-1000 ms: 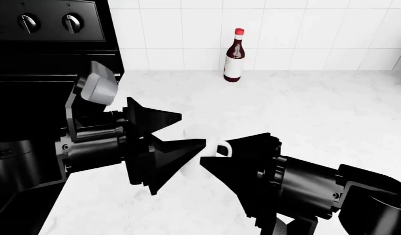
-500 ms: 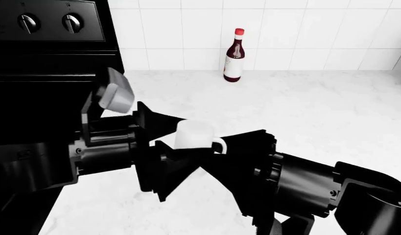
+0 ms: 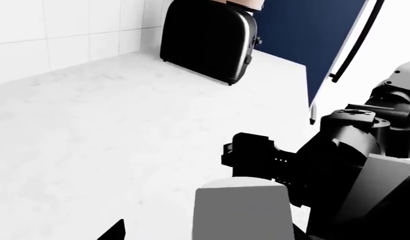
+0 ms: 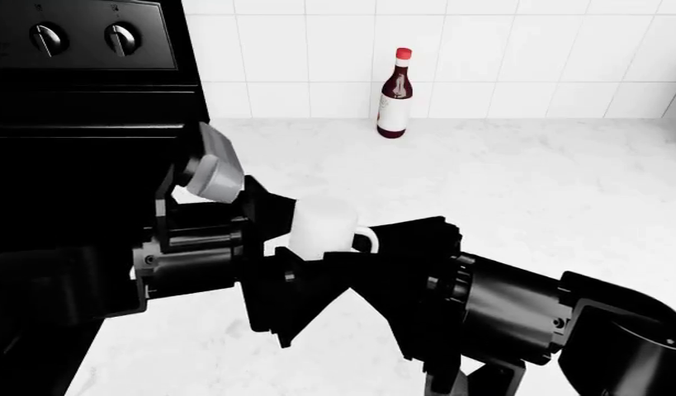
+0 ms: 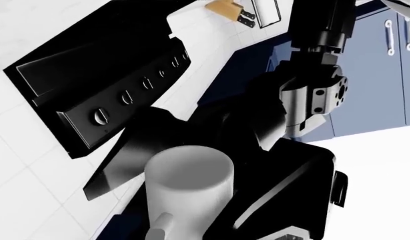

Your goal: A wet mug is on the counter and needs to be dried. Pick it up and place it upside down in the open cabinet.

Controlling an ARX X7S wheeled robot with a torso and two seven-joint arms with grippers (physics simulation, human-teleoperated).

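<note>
Marble counter (image 4: 514,190), apparently one mug (image 4: 322,227)

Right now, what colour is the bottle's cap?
Red, on the dark bottle by the tiled wall; clearest in the head view.

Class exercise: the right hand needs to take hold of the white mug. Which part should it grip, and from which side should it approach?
Grip the mug by its plain cylindrical wall near the rim, coming from the handle's side with the fingers straddling the loop. The left hand already covers the far side, so the right hand has only that side free.
</note>
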